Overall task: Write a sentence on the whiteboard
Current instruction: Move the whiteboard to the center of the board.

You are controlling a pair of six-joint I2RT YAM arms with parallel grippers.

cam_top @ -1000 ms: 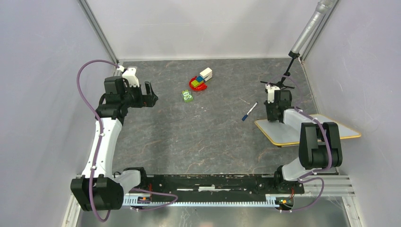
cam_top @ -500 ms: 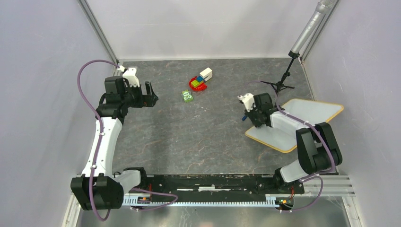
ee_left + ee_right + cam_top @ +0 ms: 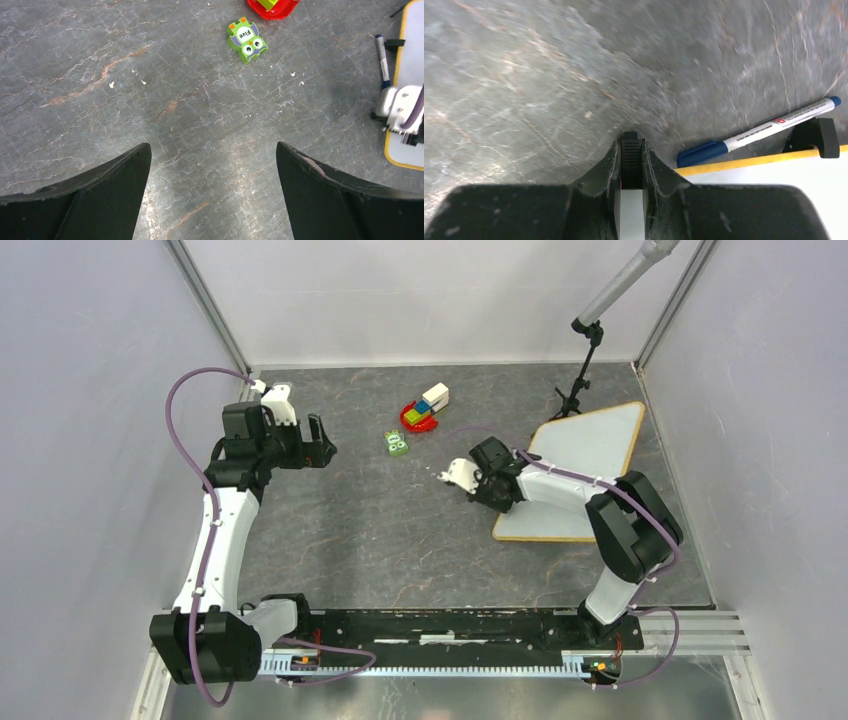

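The whiteboard [image 3: 585, 455] lies flat at the table's right, white with a yellow-orange rim; it also shows in the left wrist view [image 3: 413, 60] and the right wrist view [image 3: 754, 174]. No sentence shows on its visible face. My right gripper [image 3: 490, 487] [image 3: 631, 146] is shut on a black ridged clip at the board's left edge. A second black clip [image 3: 817, 137] sits further along that rim. A blue-capped marker [image 3: 764, 131] [image 3: 382, 59] lies on the table just beside the rim. My left gripper [image 3: 320, 444] [image 3: 212, 165] hangs open over bare table at the left.
A green owl block [image 3: 397, 443] [image 3: 246, 40] and a red bowl holding toy blocks [image 3: 422, 412] sit at the back centre. A black tripod with a grey pole [image 3: 582, 365] stands at the back right, close to the board's far corner. Walls enclose three sides.
The right gripper has swung left toward the table's middle, dragging and turning the whiteboard with it. The tripod pole has tilted leftward. The left arm has stayed still.
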